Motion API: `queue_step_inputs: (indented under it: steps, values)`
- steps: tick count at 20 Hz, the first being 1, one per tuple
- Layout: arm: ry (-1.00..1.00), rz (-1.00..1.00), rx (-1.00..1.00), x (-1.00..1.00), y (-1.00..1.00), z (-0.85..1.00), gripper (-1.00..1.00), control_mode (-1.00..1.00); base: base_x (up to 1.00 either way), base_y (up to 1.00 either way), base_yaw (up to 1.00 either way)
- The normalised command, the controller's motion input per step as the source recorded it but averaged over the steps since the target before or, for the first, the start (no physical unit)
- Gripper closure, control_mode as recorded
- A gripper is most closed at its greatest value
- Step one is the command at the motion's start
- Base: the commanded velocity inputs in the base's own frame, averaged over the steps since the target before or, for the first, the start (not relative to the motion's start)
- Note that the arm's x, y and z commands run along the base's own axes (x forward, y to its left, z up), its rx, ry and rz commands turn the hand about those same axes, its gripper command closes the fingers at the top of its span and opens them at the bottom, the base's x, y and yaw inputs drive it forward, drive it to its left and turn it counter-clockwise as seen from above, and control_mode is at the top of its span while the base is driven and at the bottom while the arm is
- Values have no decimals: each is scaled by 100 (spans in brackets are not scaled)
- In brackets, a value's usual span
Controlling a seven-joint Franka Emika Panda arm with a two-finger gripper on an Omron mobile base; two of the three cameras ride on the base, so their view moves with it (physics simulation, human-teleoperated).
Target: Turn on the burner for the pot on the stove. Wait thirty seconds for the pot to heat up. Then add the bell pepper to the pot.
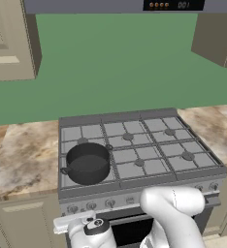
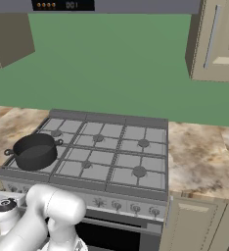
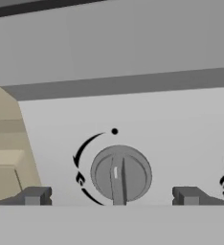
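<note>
The dark grey pot sits on the front left burner of the stove. My gripper is low in front of the stove's knob row, at its left end. It is open, and its fingertips stand wide on either side of a round grey knob without touching it. The knob's bar points straight up toward a black dot. The bell pepper is out of view.
More knobs run along the stove front above the black oven door. Marble counters flank the stove. Beige cabinet fronts lie left of the knob panel, and wall cabinets hang above.
</note>
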Motion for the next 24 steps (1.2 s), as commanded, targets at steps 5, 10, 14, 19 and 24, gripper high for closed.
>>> queue_step_inputs:
  steps: [5,10,14,19,24]
  values:
    - [-3,0,0,5,2,0,-100,-100,0,0,0]
    - [0,0,0,1,0,0,-100,-100,0,0,0]
    - [-1,0,0,0,0,0,-100,-100,0,0,0]
    - [-4,0,0,0,0,1,-100,-100,0,0,0]
    - [-1,0,0,0,0,1,-100,-100,0,0,0]
